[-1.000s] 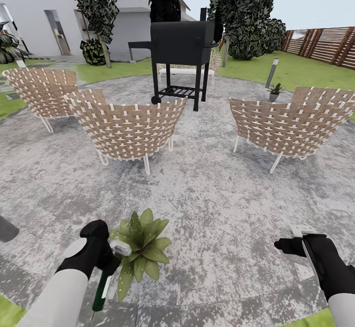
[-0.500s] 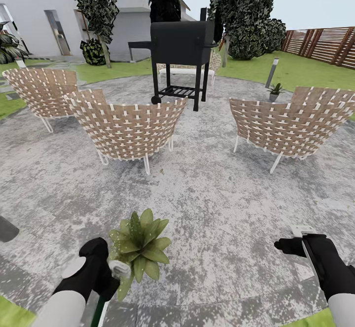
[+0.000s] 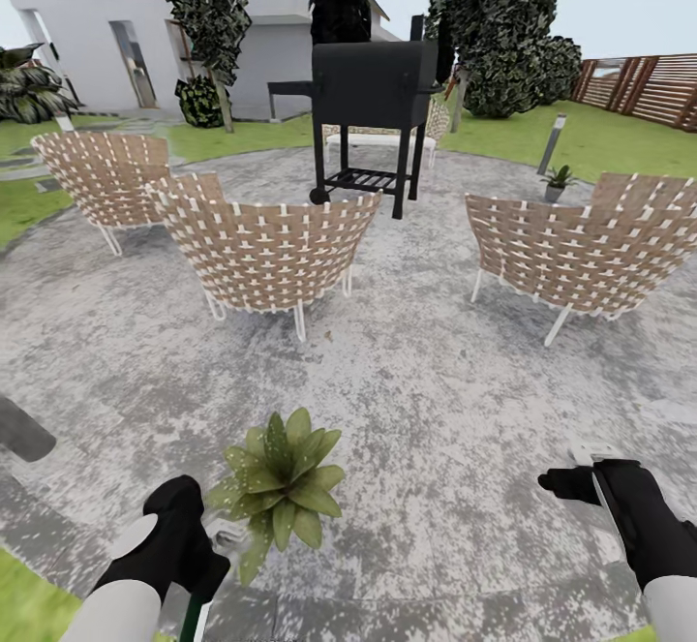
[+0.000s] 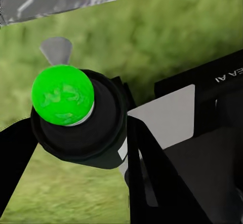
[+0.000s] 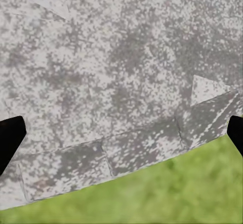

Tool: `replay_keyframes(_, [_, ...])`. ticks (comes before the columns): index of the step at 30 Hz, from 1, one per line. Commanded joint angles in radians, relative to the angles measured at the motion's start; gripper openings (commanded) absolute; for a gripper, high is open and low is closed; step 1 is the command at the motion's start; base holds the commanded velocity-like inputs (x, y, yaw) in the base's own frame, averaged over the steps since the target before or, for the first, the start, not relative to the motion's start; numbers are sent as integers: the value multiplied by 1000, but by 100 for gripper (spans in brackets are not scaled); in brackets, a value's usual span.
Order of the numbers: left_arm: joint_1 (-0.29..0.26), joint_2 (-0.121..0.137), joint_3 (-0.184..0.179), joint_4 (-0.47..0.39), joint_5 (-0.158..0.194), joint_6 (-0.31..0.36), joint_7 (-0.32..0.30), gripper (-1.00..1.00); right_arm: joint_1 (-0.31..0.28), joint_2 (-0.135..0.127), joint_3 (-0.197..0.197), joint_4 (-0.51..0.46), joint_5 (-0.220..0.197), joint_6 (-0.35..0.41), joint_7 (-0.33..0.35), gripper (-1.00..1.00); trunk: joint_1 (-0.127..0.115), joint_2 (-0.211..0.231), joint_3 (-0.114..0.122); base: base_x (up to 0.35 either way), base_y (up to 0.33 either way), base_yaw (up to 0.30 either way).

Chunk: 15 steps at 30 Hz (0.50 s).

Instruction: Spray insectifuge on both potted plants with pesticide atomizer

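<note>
Green atomizer (image 4: 63, 95) clamped in left hand (image 3: 208, 560), beside potted plant (image 3: 281, 487).

Only legible text: letters "AI", seen upside down, on a dark bar of the left gripper (image 4: 167, 148) housing, just beside the pesticide atomizer (image 4: 76, 117) it holds. Rest of that lettering cut off. No other readable marks.

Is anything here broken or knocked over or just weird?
Nothing is broken, tipped or spilled. One oddity: the plant sits straight on the patio with no pot showing. The left gripper holds the atomizer.
</note>
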Motion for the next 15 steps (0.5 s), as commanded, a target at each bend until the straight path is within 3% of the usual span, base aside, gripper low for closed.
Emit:
replay_keyframes(1, [-1,-1,4,-1,-10,8,-10,-100,0,0,-1,-1,10,3,9,100,0,0,-1,0,-5,231])
replay_keyframes(4, [-1,-1,5,-1,-10,9,-10,-100,0,0,-1,-2,10,3,9,100,0,0,-1,0,-120,81])
replay_keyframes(11, [-1,-1,7,1,-10,8,-10,-100,0,0,-2,-1,10,3,9,100,0,0,-1,0,-285,7])
replay_keyframes(15, [-1,-1,6,2,-10,8,-10,-100,0,0,-2,-1,9,3,9,100,0,0,-1,0,-300,168])
